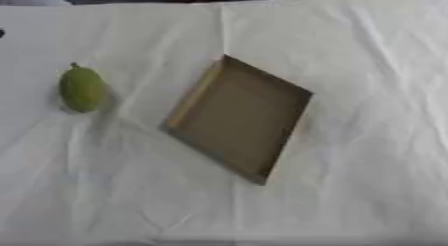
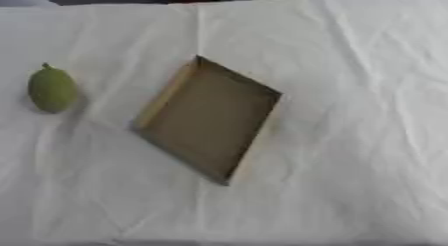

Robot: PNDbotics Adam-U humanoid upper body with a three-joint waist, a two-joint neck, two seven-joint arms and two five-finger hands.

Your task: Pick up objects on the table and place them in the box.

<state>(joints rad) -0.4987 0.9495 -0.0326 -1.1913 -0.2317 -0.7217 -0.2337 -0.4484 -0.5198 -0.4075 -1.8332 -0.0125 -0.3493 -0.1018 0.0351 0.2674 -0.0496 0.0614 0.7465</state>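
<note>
White cloth (image 1: pixel 367 140); green fruit (image 1: pixel 82 89) left of box (image 1: pixel 238 117), apart.

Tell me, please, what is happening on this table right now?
Nothing is being handled at this moment: only a fingertip of a robot hand shows, at the left edge of the left eye view. A green fruit lies on the white cloth to the left of a shallow brown cardboard box, apart from it. The box sits open and turned at an angle, with nothing visible inside. So the fruit has not yet been placed in the box.
</note>
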